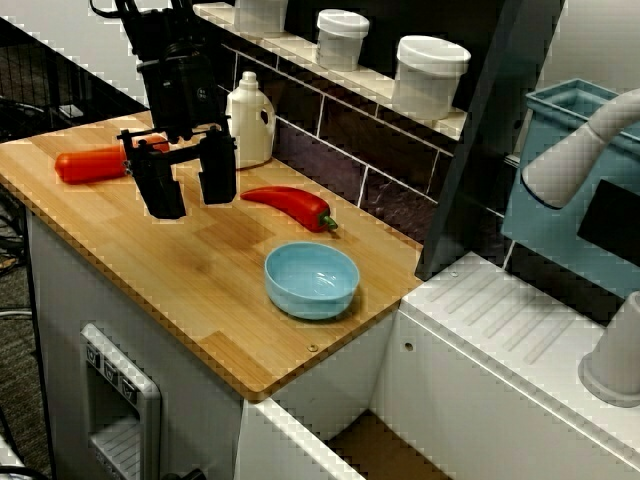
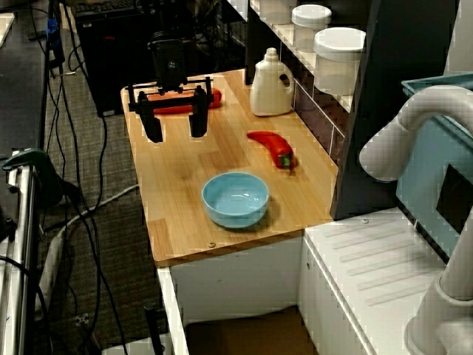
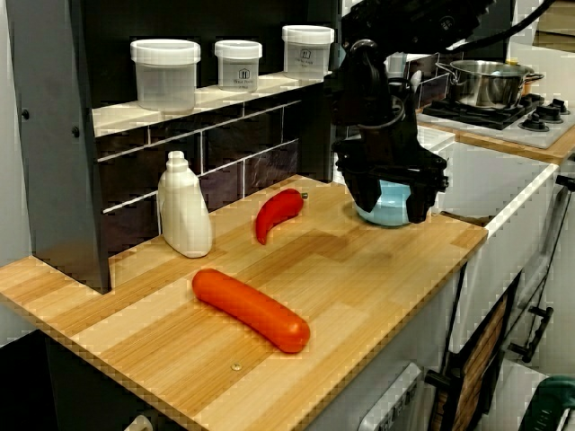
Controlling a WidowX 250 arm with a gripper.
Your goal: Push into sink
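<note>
My gripper (image 1: pixel 188 192): fingers spread apart, nothing between them, hanging over the wooden counter (image 1: pixel 190 270).
Sink (image 1: pixel 385 450): recessed past the counter's end, only a strip of brownish floor in view.
Blue bowl (image 1: pixel 311 279): upright near the counter's sink-side edge, apart from me.
Red pepper (image 1: pixel 290 205): lying between the white bottle and the bowl.
Sausage (image 3: pixel 251 309): on the counter's far end.
White bottle (image 1: pixel 250 118): against the backsplash.

The gripper (image 3: pixel 388 199) hides part of the sausage; the sink (image 1: pixel 385 450) is cut by the bottom edge.
</note>
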